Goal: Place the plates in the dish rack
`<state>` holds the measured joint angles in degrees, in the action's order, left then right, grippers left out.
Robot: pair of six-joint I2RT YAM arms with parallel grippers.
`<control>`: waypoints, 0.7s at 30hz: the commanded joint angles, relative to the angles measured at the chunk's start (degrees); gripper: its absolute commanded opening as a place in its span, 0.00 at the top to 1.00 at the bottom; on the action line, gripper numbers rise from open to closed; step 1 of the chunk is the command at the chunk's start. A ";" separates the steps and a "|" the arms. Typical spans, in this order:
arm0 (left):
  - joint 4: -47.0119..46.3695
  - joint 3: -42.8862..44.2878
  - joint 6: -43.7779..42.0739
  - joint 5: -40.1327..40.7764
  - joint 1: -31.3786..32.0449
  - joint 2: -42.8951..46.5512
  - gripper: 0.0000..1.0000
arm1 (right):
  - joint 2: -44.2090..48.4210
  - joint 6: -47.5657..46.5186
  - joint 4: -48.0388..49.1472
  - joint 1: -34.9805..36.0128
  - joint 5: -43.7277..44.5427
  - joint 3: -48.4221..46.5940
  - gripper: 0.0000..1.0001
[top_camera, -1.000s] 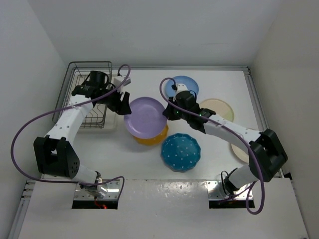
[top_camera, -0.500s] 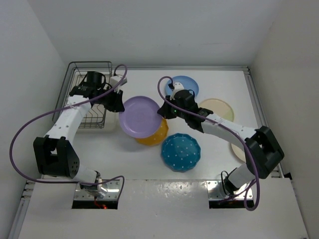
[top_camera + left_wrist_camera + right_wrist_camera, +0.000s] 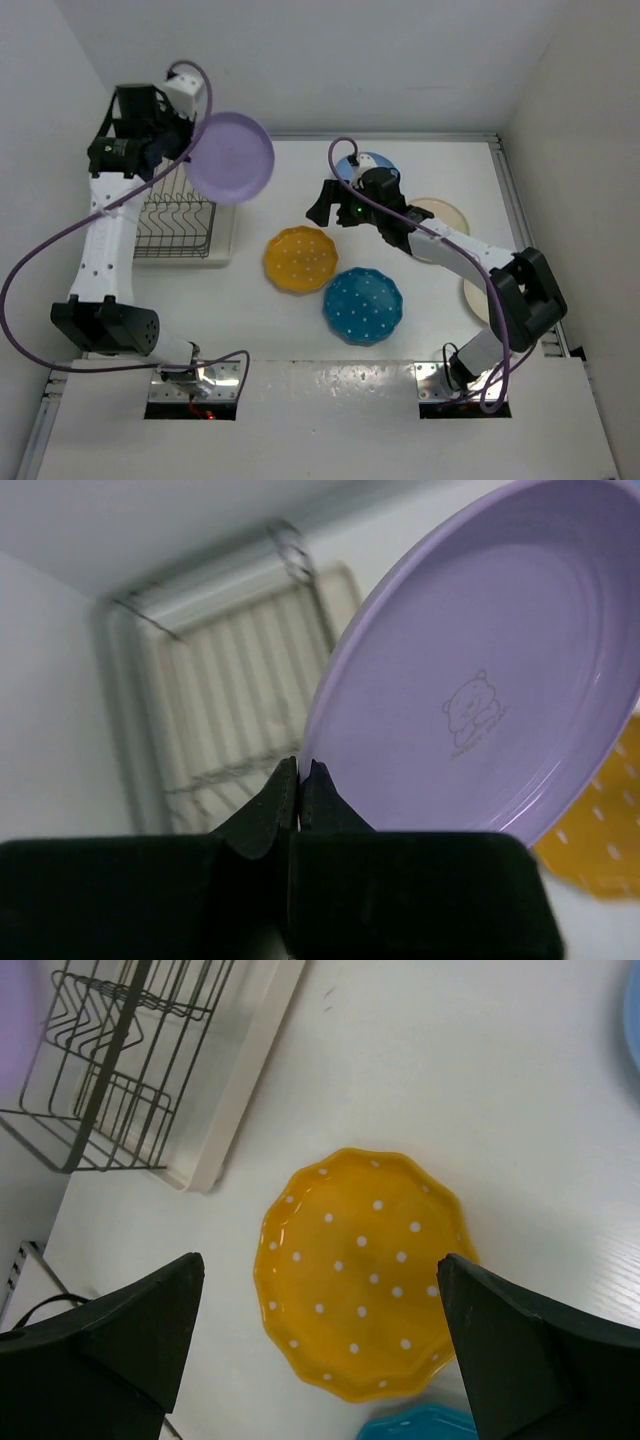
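My left gripper (image 3: 183, 140) is shut on the rim of the lavender plate (image 3: 230, 157), which hangs tilted in the air above the dark wire dish rack (image 3: 175, 210). In the left wrist view the fingertips (image 3: 300, 772) pinch the lavender plate (image 3: 470, 680) at its edge, with the dish rack (image 3: 230, 710) below. My right gripper (image 3: 319, 207) stands open and empty above the yellow dotted plate (image 3: 300, 258); the right wrist view shows that yellow plate (image 3: 365, 1270) between the spread fingers (image 3: 150, 1330). The teal plate (image 3: 362, 305) lies flat beside it. The light blue plate (image 3: 375, 163) is partly hidden behind the right arm.
A flat cream tray (image 3: 222, 238) lies under the rack. A cream plate (image 3: 440, 218) sits at the right, and another pale plate (image 3: 478, 300) is half hidden under the right arm. White walls close in on the left, the back and the right.
The left gripper closed on the lavender plate's rim and lifted it up and left from above the yellow plate. The right gripper opened, released the plate and drew back.
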<state>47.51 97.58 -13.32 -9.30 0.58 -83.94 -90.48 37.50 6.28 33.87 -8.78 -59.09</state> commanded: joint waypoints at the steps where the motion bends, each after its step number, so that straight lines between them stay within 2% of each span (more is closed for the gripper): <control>1: -0.40 9.89 -0.99 13.05 -1.28 0.80 1.00 | 1.62 -0.67 -0.22 -1.08 0.24 -1.73 0.00; 2: -0.40 11.74 -1.70 20.74 -1.28 0.10 1.00 | 2.32 -0.67 -0.39 -1.69 0.60 -1.30 0.00; 4: -1.27 10.01 -4.33 29.30 -1.90 0.09 1.00 | 2.76 -0.76 -1.18 -1.96 1.83 -0.50 0.00; 5: -2.15 8.34 -5.56 38.13 -2.51 0.09 1.00 | 3.11 -0.76 -1.36 -2.40 1.92 -0.41 0.00; 7: -7.67 3.61 -9.94 47.57 -3.30 0.09 1.00 | 3.73 -0.85 -2.24 -2.84 2.89 0.46 0.00; 8: -10.30 -2.07 -11.80 54.93 -3.30 1.57 1.00 | 4.16 -0.93 -2.59 -3.28 3.06 0.82 0.00; 9: -12.76 -4.74 -13.47 57.53 -3.91 2.11 1.00 | 4.17 -1.11 -2.85 -3.37 3.15 0.73 0.00; 10: -16.70 -6.94 -15.57 59.12 -4.53 2.64 1.00 | 4.17 -1.20 -3.99 -3.63 3.15 0.64 0.00; 15: -21.31 -14.33 -15.59 58.36 -6.11 4.14 1.00 | 1.72 -2.07 -8.39 -4.60 2.80 -4.00 0.00; 21: -25.88 -18.12 -16.65 57.73 -8.67 3.52 1.00 | 0.39 -1.64 -10.33 -4.42 2.36 -7.09 0.00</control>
<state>28.77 80.68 -28.16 44.97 -6.52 -82.32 -89.56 36.40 -3.81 29.54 -6.44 -62.72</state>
